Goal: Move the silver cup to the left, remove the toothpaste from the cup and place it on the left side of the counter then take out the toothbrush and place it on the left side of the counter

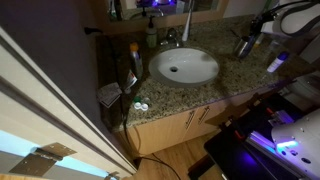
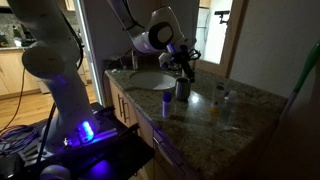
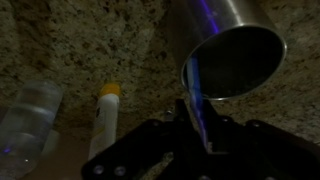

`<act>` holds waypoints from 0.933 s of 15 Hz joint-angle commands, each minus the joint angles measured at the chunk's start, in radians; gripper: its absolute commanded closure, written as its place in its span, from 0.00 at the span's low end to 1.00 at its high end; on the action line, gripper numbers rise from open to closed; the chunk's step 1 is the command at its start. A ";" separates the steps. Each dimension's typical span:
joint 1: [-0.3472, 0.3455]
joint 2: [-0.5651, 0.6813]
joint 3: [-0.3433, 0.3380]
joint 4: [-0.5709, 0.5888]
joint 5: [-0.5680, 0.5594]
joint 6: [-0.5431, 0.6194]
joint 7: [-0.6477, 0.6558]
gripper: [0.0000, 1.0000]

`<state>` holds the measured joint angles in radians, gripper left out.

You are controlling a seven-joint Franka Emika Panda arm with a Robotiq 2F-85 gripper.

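The silver cup [image 3: 232, 55] stands on the granite counter [image 3: 90, 40], its open mouth towards me. It also shows in both exterior views [image 1: 243, 47] [image 2: 182, 88]. A thin pale stick, the toothbrush [image 3: 193, 95], runs from the cup's rim down between my gripper's [image 3: 205, 140] dark fingers, which are closing on it. My gripper hangs just above the cup in both exterior views [image 1: 252, 33] [image 2: 183, 66]. A white tube with a yellow end [image 3: 105, 120] is on the counter beside the cup. It may be the toothpaste, but I cannot tell.
A clear plastic bottle [image 3: 30, 115] is next to the white tube. The oval white basin [image 1: 184, 66] with its tap is in the middle of the counter. A white bottle with a purple-lit cap [image 1: 277, 63] [image 2: 166, 101] stands near the cup. Small bottles [image 2: 223, 95] stand beyond it.
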<state>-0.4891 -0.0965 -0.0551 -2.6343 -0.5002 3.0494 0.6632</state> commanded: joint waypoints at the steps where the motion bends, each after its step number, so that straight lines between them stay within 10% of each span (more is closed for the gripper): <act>1: -0.021 0.023 0.007 0.012 -0.052 0.029 0.037 1.00; 14: 0.077 -0.302 -0.004 0.020 -0.013 -0.128 -0.008 0.98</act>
<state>-0.4420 -0.2822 -0.0552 -2.6231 -0.5283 3.0146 0.6955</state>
